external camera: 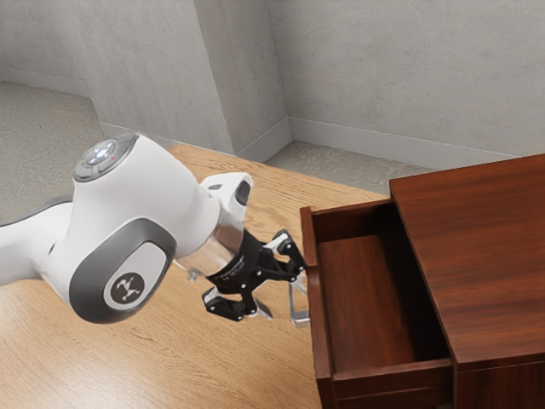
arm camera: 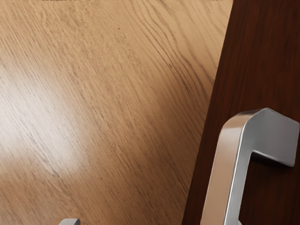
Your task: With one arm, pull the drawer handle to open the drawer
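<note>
The black gripper [external camera: 274,288] is seen released, its fingers spread wide and nothing clasped between them from two sides. It is held low over the table, pointed toward the exterior view's right, just beside the handle [external camera: 299,307]. Whether a fingertip is touching the silver bar cannot be made out. In the wrist view the handle [arm camera: 234,159] is shown close under the hand as a bent silver bar. It stands off the dark front panel of the drawer [arm camera: 262,61], with the pale, oak-grained table [arm camera: 93,93] spread beside it.

The drawer [external camera: 366,298] is pictured pulled well out of the cabinet [external camera: 485,247] toward the exterior view's left, its reddish-brown floor and side walls laid open to view. Its front panel is turned toward the gripper, and the handle is fixed on that outer face. The cabinet, of the same dark wood, is placed at the exterior view's right.

The white arm [external camera: 128,230] is seen reaching in from the exterior view's left, its large grey-capped joint held above the table [external camera: 128,358] near the front of the frame. Beyond the table a grey floor [external camera: 341,162] and pale concrete walls [external camera: 409,68] are seen, with a square pillar [external camera: 230,68] standing at the corner.
</note>
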`<state>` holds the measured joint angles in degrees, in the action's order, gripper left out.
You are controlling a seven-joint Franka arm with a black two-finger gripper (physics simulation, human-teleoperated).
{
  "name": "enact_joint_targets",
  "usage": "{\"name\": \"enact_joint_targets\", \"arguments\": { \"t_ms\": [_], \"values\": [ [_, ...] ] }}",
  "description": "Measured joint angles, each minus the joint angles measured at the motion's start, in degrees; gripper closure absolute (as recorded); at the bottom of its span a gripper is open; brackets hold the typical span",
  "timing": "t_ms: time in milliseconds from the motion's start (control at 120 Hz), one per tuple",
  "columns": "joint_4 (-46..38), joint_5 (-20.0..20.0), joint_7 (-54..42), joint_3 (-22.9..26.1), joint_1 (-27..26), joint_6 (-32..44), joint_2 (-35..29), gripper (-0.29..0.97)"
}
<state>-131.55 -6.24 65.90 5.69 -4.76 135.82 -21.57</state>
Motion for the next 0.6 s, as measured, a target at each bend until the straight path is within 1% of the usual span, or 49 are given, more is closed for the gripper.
{"name": "enact_joint_targets", "arguments": {
  "t_ms": [600],
  "values": [
    [-4.40,-0.12,0.03,-1.40,-0.14,-0.09,-4.43,0.33]
  ]
}}
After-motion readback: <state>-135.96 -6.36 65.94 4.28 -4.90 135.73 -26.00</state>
